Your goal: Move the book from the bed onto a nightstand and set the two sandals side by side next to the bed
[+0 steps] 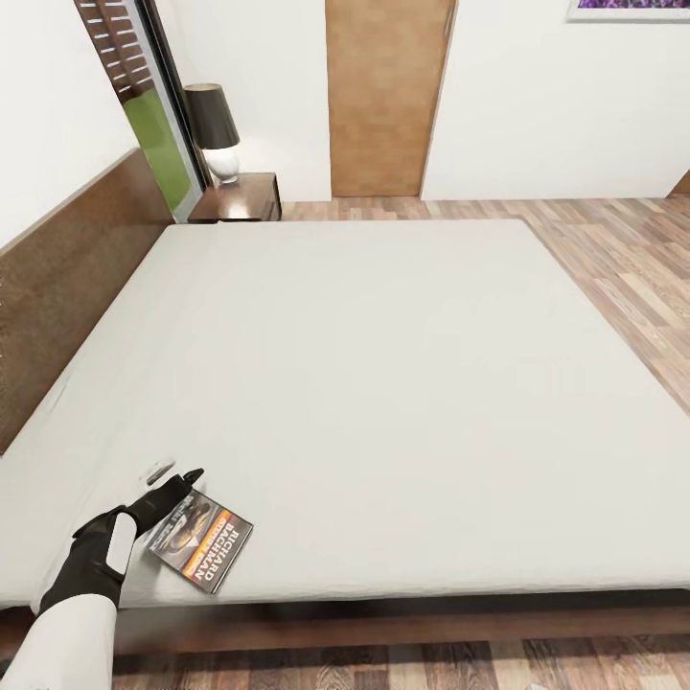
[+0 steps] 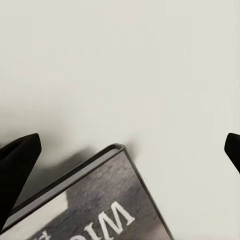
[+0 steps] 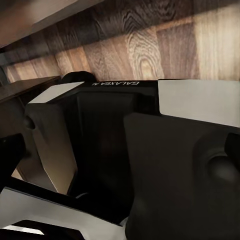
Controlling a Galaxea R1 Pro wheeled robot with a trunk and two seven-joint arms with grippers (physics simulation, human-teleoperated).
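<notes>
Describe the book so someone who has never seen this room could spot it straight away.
Start at the big off-white bed that takes up most of the room. Near its front edge, at the corner by the robot's left gripper, lies the book, flat and turned askew. It is thin, dark grey, with an orange-and-white title band, the one dark patch on the plain mattress.

White walls close the room ahead of me, with a tan wooden door set in them and a tall dark-framed window at the left showing green outside. Light-brown plank floor runs along the right. A purple picture hangs at the top right corner.
</notes>
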